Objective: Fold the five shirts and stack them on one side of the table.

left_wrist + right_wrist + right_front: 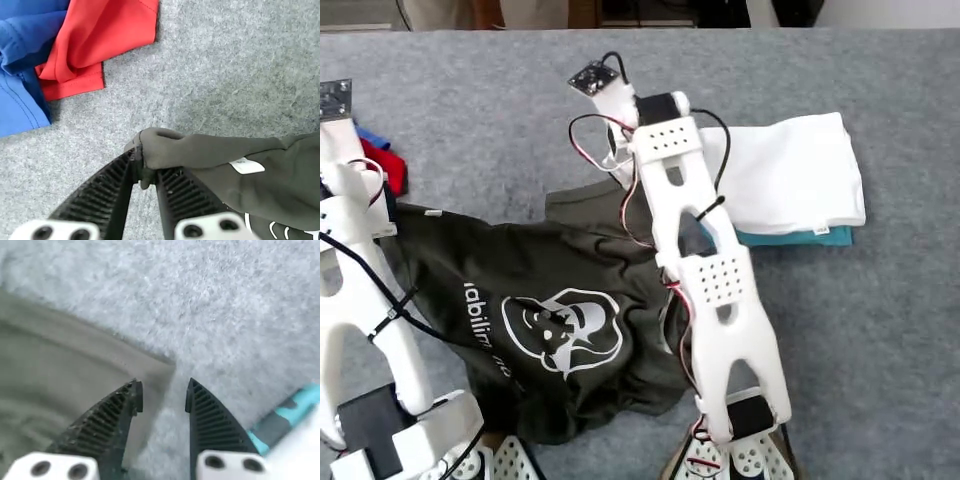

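One bunched edge of the dark shirt (235, 170), spread across the table (470, 110), sits clenched in the left jaws; the right jaws stand parted over an olive cloth corner (75, 365).

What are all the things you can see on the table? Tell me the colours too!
dark shirt: one, dark with a white print, spread crumpled in the middle of the table
white shirt: one, white, folded, on top of the teal shirt
teal shirt: one, teal, folded, under the white shirt
red shirt: one, red, bunched beside the blue shirt
blue shirt: one, blue, bunched at the table's edge
table: one, grey, felt-like top
left gripper: one, black fingers shut on the dark shirt's edge
right gripper: one, black fingers open over a corner of the dark shirt
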Action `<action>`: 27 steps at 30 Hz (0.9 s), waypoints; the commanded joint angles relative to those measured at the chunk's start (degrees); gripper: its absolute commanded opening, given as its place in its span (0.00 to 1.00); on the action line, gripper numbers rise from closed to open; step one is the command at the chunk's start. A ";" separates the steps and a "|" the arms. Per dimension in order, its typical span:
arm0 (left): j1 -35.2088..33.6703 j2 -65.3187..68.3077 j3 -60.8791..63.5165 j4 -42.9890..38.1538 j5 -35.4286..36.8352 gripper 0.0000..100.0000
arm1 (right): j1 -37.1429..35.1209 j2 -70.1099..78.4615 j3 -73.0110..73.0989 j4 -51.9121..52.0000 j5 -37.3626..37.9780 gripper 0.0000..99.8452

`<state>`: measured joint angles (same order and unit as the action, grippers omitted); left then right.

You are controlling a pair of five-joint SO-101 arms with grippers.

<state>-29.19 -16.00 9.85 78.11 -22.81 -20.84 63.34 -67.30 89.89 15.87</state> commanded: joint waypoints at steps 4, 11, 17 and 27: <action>0.62 -1.27 -0.09 -0.70 -0.18 0.02 | 1.98 5.41 -11.03 -0.26 -5.54 0.16; 0.62 -1.27 -0.09 -0.88 -0.18 0.02 | 2.33 7.25 -11.56 0.26 -5.63 0.16; 0.62 -1.27 -0.09 -0.97 -0.18 0.02 | 2.24 7.25 -10.95 0.44 -5.71 0.16; 0.62 -1.27 -0.09 -0.97 -0.18 0.02 | -0.22 7.52 -11.12 4.48 -5.54 0.16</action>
<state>-29.19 -16.00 10.20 78.11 -22.81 -19.60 71.52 -76.79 93.58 10.77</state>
